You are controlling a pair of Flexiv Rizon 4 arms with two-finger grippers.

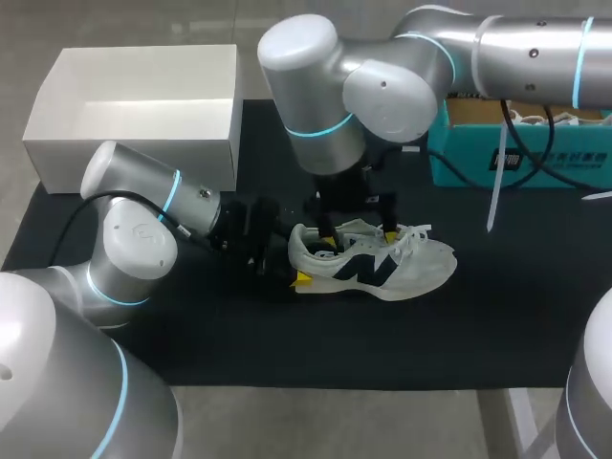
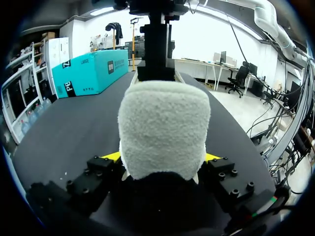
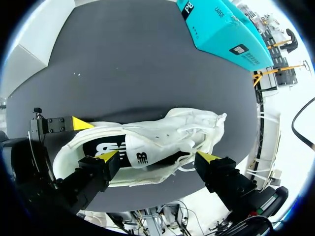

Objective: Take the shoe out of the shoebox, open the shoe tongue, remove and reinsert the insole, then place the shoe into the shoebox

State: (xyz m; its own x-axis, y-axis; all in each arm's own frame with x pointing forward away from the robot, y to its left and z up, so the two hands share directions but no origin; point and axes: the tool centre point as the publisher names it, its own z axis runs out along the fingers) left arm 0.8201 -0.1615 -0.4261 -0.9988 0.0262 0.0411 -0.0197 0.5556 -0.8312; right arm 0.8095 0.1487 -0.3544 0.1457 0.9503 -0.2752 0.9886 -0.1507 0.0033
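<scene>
The left arm is coming in low from the left side, and its claw (image 2: 161,158) is clamped on the heel of the shoe (image 1: 382,268), with a yellow fingertip (image 2: 111,157) pressing in from each side of the padded heel. The shoe, a white sneaker with a dark logo on its side, is lying upright on the black-covered table (image 1: 478,325) near the middle, outside the shoebox, with its toe pointing to the right. The right arm is reaching in from the upper right and hanging straight over the shoe. Its claw (image 3: 157,157) is spread wide and gripping nothing, with one finger sitting at the shoe's opening and the other out beside the loose white laces (image 1: 416,234). Between those fingers the white tongue (image 3: 147,155) is lying over the opening, and a dark insole (image 3: 106,147) is showing inside toward the heel. Farther back on the left, the white shoebox (image 1: 134,143) is sitting open, well apart from the shoe. At the far right a teal box (image 1: 459,163) is resting at the table's back edge.
</scene>
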